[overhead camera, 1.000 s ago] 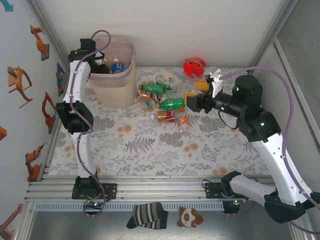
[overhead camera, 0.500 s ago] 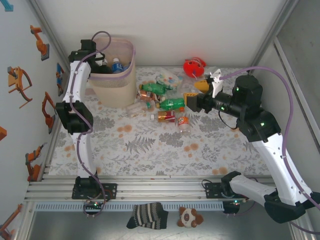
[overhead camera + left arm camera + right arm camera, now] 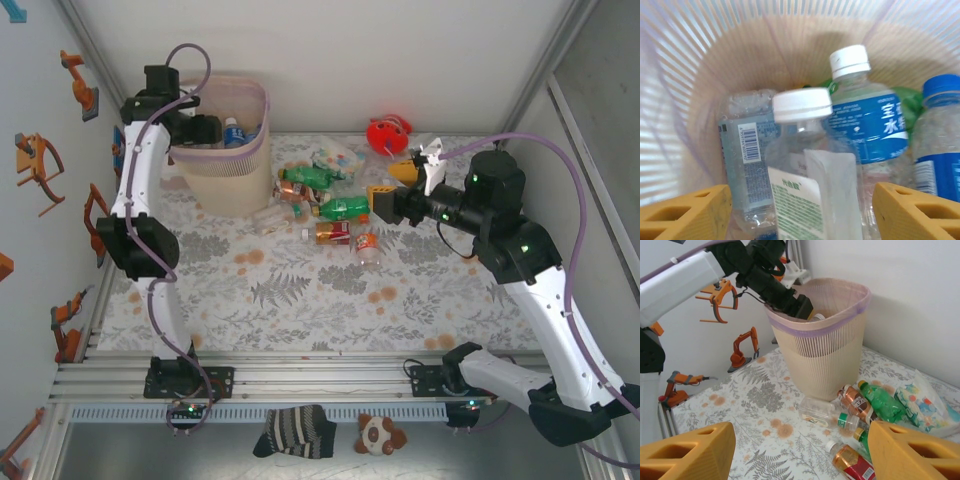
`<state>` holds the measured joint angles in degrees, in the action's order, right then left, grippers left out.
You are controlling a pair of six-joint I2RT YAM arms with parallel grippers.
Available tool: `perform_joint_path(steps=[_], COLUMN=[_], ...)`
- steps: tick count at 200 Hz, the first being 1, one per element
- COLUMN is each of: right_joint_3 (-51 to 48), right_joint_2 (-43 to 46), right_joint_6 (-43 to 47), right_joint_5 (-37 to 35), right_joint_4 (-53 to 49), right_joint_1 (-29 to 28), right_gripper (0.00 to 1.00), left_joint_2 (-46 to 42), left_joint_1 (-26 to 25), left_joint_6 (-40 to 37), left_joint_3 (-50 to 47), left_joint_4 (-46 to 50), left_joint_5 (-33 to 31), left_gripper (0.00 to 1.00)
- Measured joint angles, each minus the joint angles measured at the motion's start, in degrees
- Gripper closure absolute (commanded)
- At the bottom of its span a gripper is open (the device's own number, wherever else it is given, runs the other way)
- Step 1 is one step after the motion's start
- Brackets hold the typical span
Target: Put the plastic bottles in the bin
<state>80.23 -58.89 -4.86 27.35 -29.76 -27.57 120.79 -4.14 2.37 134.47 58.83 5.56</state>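
Inside pink ribbed bin (image 3: pixel 715 45), clear blue-labelled bottles (image 3: pixel 870 120) — left claw (image 3: pixel 800 202), right claw (image 3: pixel 800 445) apart.

The table (image 3: pixel 330 290), covered in a leaf-and-flower print, carries the bin (image 3: pixel 235 180) at its far left corner. Just right of the bin lie scattered plastic bottles (image 3: pixel 340 208) and a packet (image 3: pixel 335 158); a red toy (image 3: pixel 388 133) sits farther right.

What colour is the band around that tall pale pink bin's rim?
Purple band on the plastic bin; clearest in right wrist view.
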Motion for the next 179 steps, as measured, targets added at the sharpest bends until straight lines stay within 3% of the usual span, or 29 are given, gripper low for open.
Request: perform_joint_path(steps=[80, 127, 179], right_joint_3=[0.0, 0.0, 0.0], right_joint_2=[0.0, 0.0, 0.0], right_joint_6=[-0.02, -0.02, -0.02], right_joint_5=[0.02, 0.0, -0.02], right_joint_4=[0.02, 0.0, -0.02], right_joint_1=[0.0, 0.0, 0.0], right_gripper=[0.3, 0.3, 0.3], left_joint_2=[-2.95, 0.52, 3.89], left_joint_1=[0.0, 0.0, 0.42], left_joint_6=[0.44, 0.44, 0.37], left_joint_3=[-0.39, -0.39, -1.07], left_joint_4=[-1.57, -1.55, -3.8], left_joint_5=[4.63, 8.66, 11.91], left_gripper=[0.59, 0.71, 0.75])
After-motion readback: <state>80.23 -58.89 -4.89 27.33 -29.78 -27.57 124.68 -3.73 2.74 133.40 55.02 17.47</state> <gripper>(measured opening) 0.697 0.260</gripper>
